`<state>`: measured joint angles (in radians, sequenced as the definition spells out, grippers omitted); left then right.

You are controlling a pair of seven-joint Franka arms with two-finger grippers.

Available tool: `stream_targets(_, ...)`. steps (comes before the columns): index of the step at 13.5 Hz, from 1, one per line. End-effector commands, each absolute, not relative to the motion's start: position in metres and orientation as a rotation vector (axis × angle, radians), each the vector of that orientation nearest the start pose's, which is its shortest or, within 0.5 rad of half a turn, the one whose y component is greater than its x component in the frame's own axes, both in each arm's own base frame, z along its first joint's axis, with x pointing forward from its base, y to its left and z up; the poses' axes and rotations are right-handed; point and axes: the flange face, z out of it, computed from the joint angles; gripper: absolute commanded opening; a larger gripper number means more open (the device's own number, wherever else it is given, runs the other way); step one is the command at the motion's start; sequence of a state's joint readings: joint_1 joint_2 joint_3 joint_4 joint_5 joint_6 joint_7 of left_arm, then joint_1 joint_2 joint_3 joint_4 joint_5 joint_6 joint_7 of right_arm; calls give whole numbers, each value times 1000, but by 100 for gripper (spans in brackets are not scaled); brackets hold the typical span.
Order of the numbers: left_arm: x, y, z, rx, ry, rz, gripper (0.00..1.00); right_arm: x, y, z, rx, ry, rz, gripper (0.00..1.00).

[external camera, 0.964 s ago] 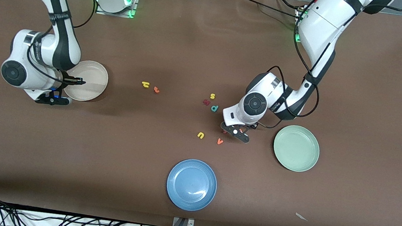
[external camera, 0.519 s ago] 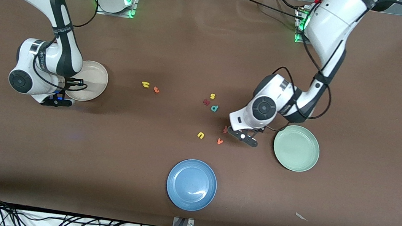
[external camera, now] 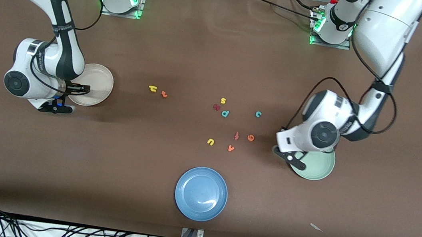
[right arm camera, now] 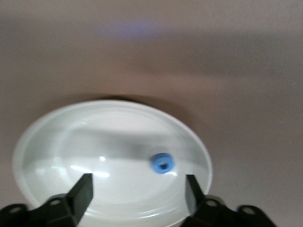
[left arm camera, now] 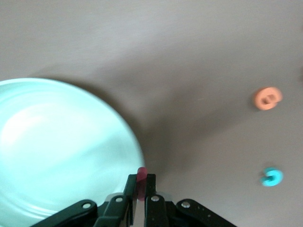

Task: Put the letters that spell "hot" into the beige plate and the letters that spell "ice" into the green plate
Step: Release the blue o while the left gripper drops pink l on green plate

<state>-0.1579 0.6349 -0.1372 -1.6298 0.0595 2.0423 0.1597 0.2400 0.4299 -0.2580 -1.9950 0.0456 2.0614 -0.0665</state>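
Left arm hides part of green plate (external camera: 319, 170).

The front view looks down from high across the table (external camera: 187, 51), facing both arm bases at its top edge, and takes in the whole surface. The left wrist view hangs close over the rim of the green plate (left arm camera: 57, 142) (external camera: 319, 168), looking steeply down past its own fingers (left arm camera: 150, 189). The right wrist view sits close above the beige plate (right arm camera: 109, 137) (external camera: 99, 80), also looking down. Each wrist view shares its plate with the front view; the two wrist views share nothing.
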Motion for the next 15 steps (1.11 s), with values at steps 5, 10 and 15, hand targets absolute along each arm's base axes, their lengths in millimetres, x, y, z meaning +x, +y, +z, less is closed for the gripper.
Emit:
stream_targets(5, 644, -118, 197, -3043, 828, 444, 0, 555, 130, 288, -3109, 716, 422, 99)
stream_targets(10, 646, -130, 211, -3044, 834, 410, 100, 526, 200, 269, -2966, 1223, 340, 99)
stream_targets(15, 650, -191, 243, -3143, 679, 325, 100, 493, 244, 236, -2797, 1593, 246, 99)
